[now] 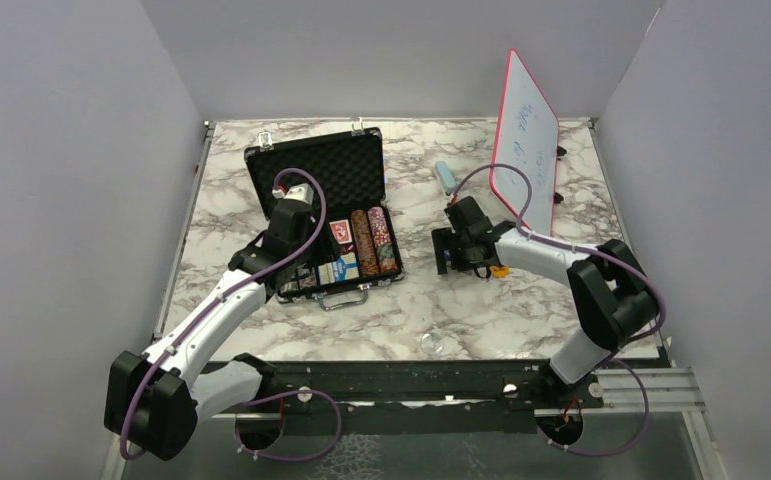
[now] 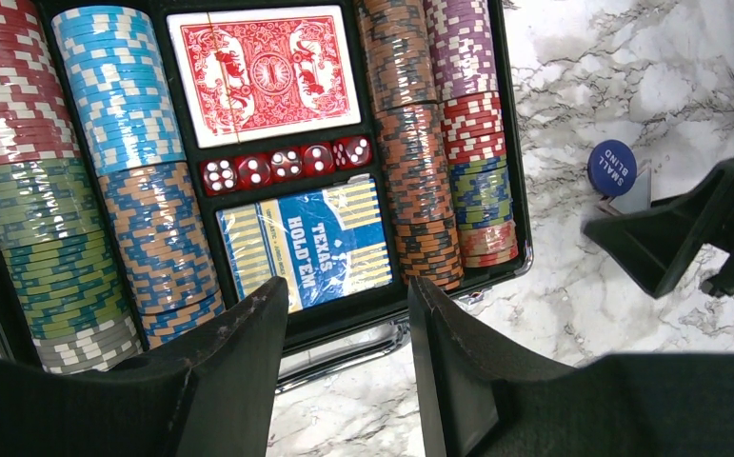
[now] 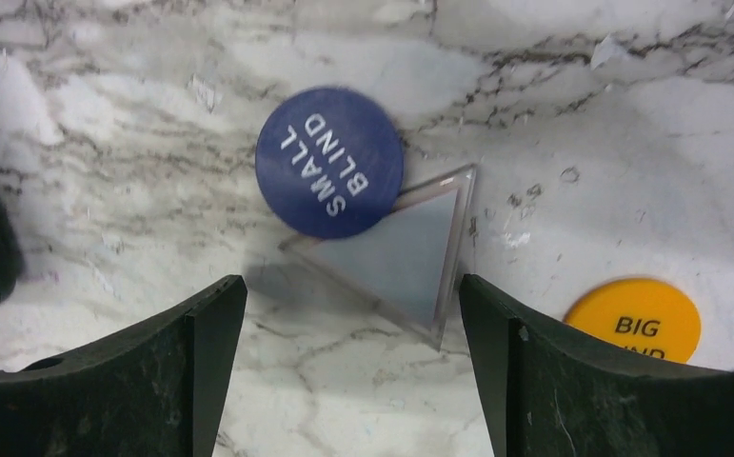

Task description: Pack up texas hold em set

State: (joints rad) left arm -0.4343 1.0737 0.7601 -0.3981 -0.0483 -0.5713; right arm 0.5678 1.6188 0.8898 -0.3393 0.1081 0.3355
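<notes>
The black briefcase [image 1: 316, 170] lies open, foam lid up, its silver handle [image 2: 344, 354] toward the arms. Inside are rows of striped poker chips [image 2: 120, 86], a red card deck [image 2: 263, 71], a blue deck [image 2: 310, 243] and red dice [image 2: 285, 165]. My left gripper [image 2: 348, 295] hangs open above the case's front wall [image 2: 344, 319], with nothing between its fingers. On the marble to the right, my right gripper [image 3: 353, 295] is open just short of a blue SMALL BLIND button [image 3: 329, 162], which overlaps a clear triangular plate [image 3: 406, 257]. A yellow BIG BLIND button [image 3: 634, 319] lies right of the right finger.
A red-framed whiteboard [image 1: 526, 140] stands tilted at the back right. A pale blue oblong block [image 1: 445, 177] lies beside it. A small clear round piece [image 1: 431, 344] rests near the table's front edge. Grey walls close in the table on three sides.
</notes>
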